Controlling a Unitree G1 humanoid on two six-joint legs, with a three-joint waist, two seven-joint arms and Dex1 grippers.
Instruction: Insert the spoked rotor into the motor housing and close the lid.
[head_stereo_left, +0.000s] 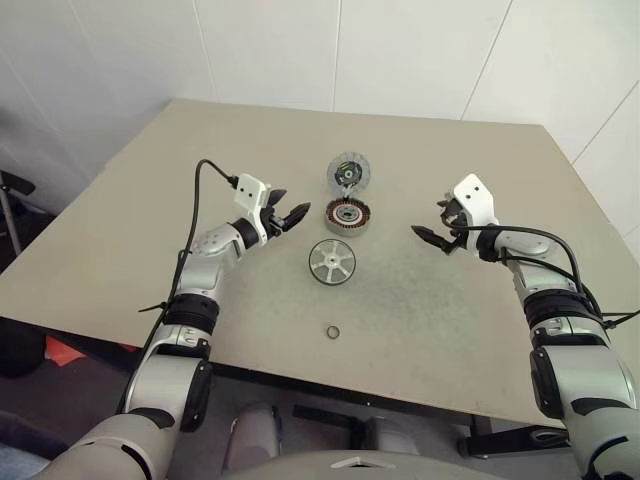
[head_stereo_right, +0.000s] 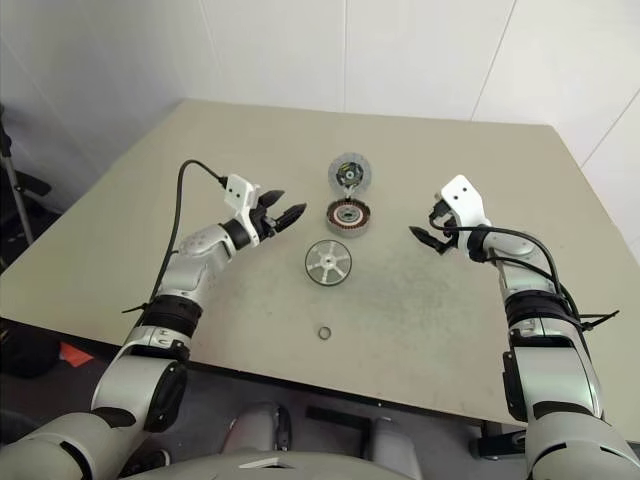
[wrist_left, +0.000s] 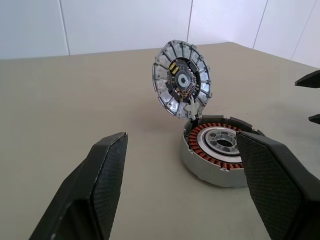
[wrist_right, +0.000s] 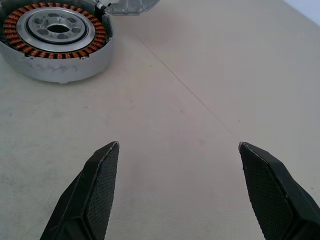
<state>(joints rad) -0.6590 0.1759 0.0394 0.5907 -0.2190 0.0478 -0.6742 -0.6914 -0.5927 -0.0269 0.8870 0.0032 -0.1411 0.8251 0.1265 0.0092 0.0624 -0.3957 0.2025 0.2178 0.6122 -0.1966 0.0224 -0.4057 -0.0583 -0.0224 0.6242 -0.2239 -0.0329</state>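
The round motor housing (head_stereo_left: 347, 217) sits mid-table, its copper windings showing, and its hinged lid (head_stereo_left: 348, 173) stands raised behind it. The silver spoked rotor (head_stereo_left: 332, 262) lies flat on the table just in front of the housing. My left gripper (head_stereo_left: 287, 214) hovers open just left of the housing, pointing at it; the left wrist view frames the housing (wrist_left: 217, 156) and lid (wrist_left: 181, 80) between its fingers. My right gripper (head_stereo_left: 432, 236) hovers open to the right of the housing with nothing in it. The housing (wrist_right: 56, 41) lies ahead of it in the right wrist view.
A small metal ring (head_stereo_left: 333, 331) lies near the front edge of the beige table (head_stereo_left: 150, 210). White walls stand behind the table. The table edges run close on the left and front.
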